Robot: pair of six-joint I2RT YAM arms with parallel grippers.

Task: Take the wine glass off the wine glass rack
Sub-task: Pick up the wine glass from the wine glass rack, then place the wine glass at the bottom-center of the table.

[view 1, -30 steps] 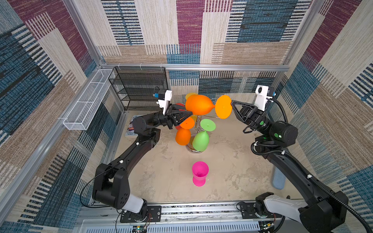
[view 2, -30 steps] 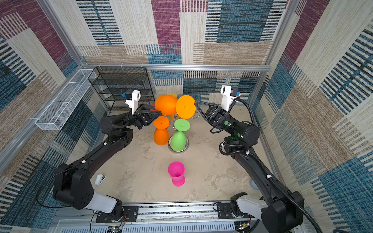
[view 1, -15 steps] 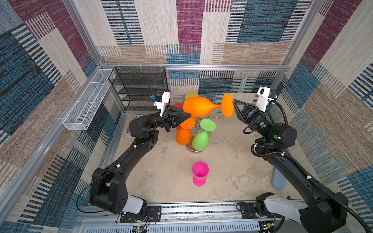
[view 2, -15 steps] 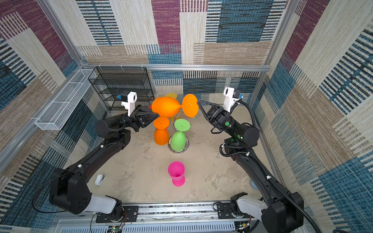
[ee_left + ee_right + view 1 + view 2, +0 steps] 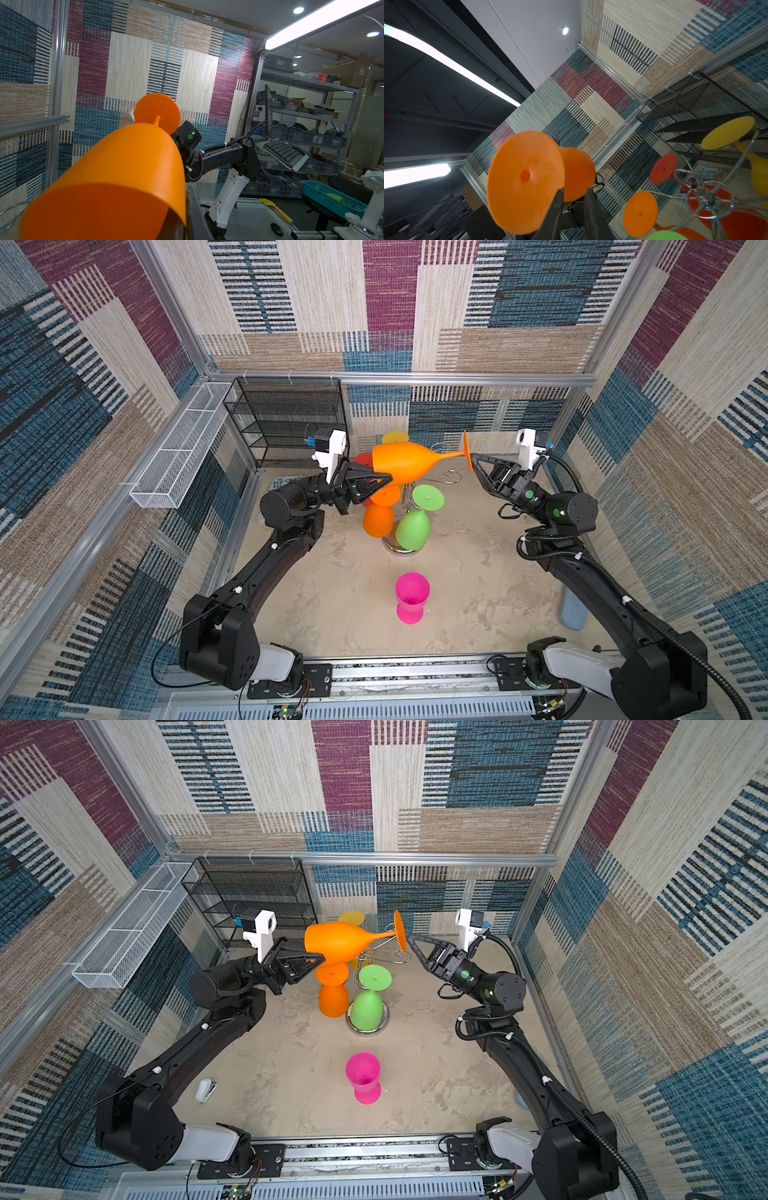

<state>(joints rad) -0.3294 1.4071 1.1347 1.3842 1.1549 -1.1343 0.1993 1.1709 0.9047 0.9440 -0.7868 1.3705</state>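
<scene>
Matt plastic against bright chrome

We see the orange wine glass as smooth, matt plastic; the wine glass rack is glossy chrome wire. The shelf unit is black metal mesh, the basket white-coated wire, the walls rough woven cloth.

The wine glass rack stands in the middle of the bench, with glasses hanging bowl-down from its arms. Above it a wine glass lies level in the air, bowl at the left hand, foot just beside the right hand. Before the rack another glass stands upright. A shelf unit fills the back-left corner.
</scene>
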